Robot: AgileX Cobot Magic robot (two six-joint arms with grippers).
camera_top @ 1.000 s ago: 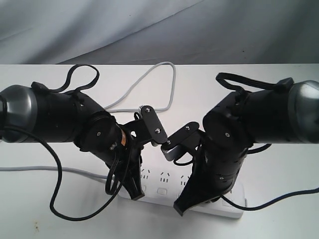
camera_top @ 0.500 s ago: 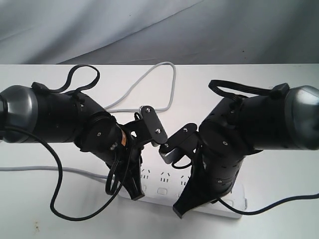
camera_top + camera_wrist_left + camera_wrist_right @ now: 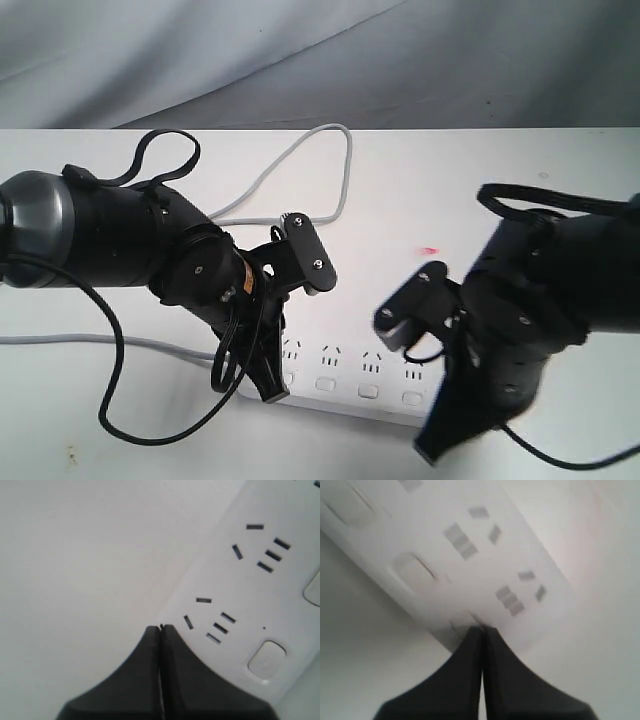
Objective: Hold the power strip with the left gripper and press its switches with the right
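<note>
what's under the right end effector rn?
The long white plastic power strip: the shut black right end effector sits over its edge, partly covering what looks like a switch. Contact can't be seen; the arm hides that end in the exterior view.

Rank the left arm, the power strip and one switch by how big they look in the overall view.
1. left arm, though likely nearer the camera.
2. power strip, partly hidden.
3. switch, clearly smallest.

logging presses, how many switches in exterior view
4: three in full view and one partly hidden beside the left end effector's fingers, on the power strip between left end effector and right end effector; more may be hidden.
</note>
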